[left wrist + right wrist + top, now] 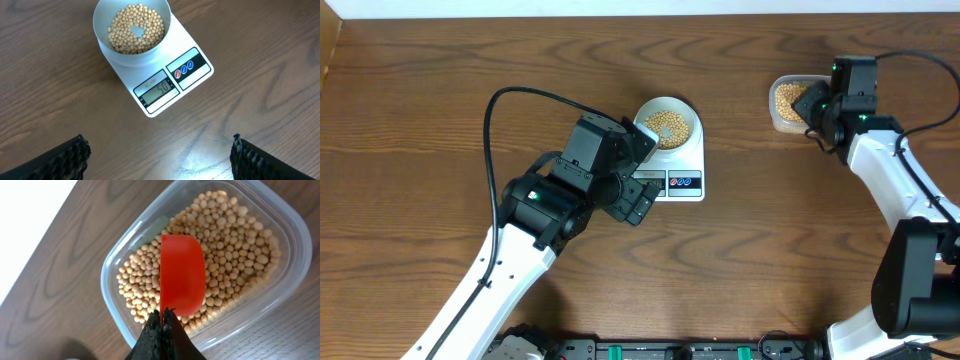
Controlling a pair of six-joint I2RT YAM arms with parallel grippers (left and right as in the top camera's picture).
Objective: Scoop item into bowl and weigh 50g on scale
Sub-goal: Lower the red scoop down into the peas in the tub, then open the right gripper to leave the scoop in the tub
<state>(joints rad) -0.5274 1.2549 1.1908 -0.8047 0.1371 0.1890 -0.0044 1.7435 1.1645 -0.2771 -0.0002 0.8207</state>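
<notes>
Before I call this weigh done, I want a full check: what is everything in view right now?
beans: many, tan-yellow, some in the bowl, more in the tub
bowl: one, pale with white rim, on the scale
scale: one, white, mid-table, display reading 50
tub: one, clear plastic, far right of the table
scoop: one, red, over the tub's beans
table: one, brown wood, under everything
cables: two, black, one looping off each arm
left fingers: two, black, open and empty, near the scale
right fingers: two, black, shut on the scoop
</notes>
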